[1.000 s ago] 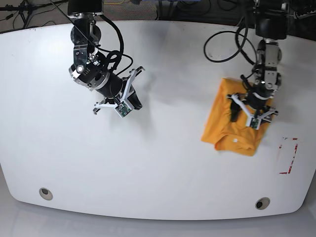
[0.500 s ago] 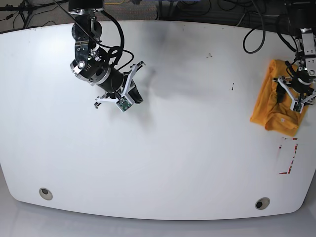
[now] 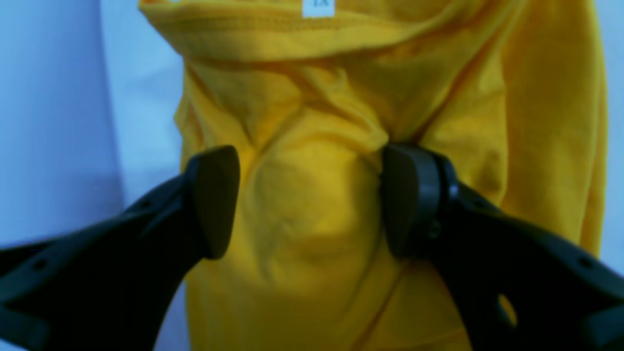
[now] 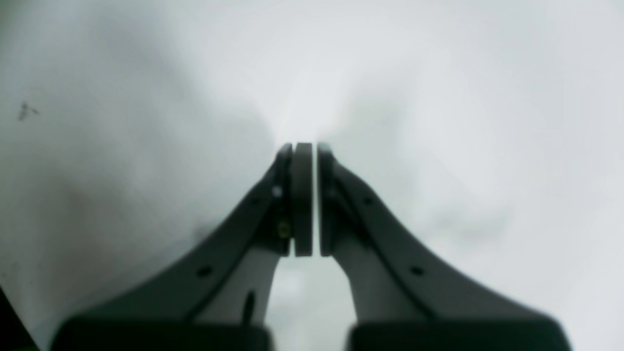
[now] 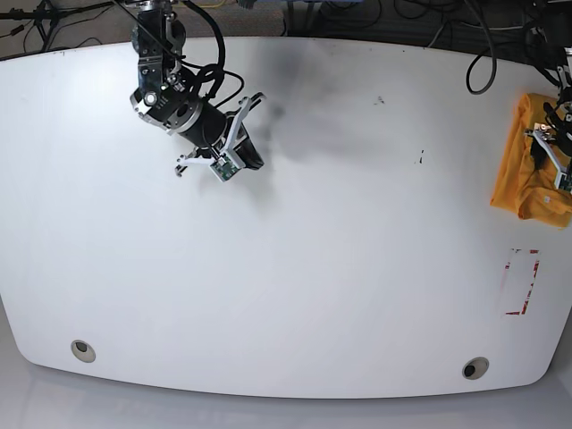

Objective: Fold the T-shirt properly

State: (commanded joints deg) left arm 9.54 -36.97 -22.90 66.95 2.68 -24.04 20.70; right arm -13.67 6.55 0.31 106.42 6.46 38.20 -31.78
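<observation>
The mustard T-shirt lies folded in a bundle at the far right edge of the table. My left gripper is on top of it. In the left wrist view its black jaws stand partly apart and pinch a raised bunch of the T-shirt's fabric; the white neck label shows at the top. My right gripper hovers over the bare far-left part of the table; in the right wrist view it is shut and empty. The "Smile" script is hidden.
The white table ends just beyond the T-shirt on the right. A red-outlined marking sits in front of the T-shirt. Two round holes lie near the front edge. Cables run along the back.
My left gripper has dragged the folded T-shirt from right of the middle to the far right edge. My right arm has drawn back slightly toward the far left, still shut.
</observation>
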